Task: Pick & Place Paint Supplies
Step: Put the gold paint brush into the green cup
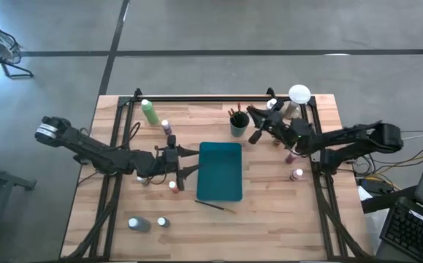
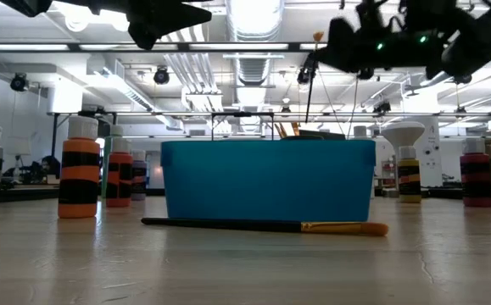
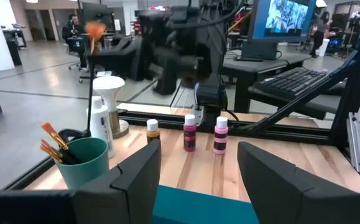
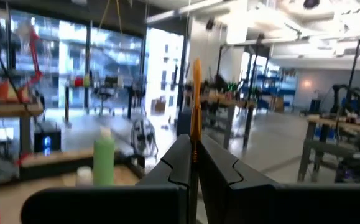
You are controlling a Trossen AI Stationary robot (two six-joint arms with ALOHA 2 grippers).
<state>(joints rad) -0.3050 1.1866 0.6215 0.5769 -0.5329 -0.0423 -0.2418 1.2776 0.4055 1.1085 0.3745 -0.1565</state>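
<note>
My right gripper (image 1: 258, 126) is raised over the table's far right part, beside the dark green cup of brushes (image 1: 238, 124), and is shut on a thin brush (image 4: 196, 93). My left gripper (image 1: 187, 161) hovers open at the left edge of the teal tray (image 1: 220, 172), touching nothing. Another brush (image 2: 262, 225) lies flat on the table before the tray. The light-green bottle (image 1: 150, 112) and small white-capped bottles (image 1: 171, 139) stand upright on the far left. More bottles (image 3: 189, 132) stand by the right rail. My right gripper pinches the brush's thin shaft (image 4: 194, 146) between its two shut fingers (image 4: 175, 165). The brush's orange end (image 4: 196, 68) sticks out past the fingertips. In the low view the brush (image 2: 310, 80) is lifted clear, nearly upright, hanging below the gripper.
A white-domed object on a stand (image 1: 299, 95) is at the far right corner. A grey bottle (image 1: 138, 223) stands upright near the front left, with a small one (image 1: 162, 221) beside it. Black rails (image 1: 116, 146) run along both sides and the far edge.
</note>
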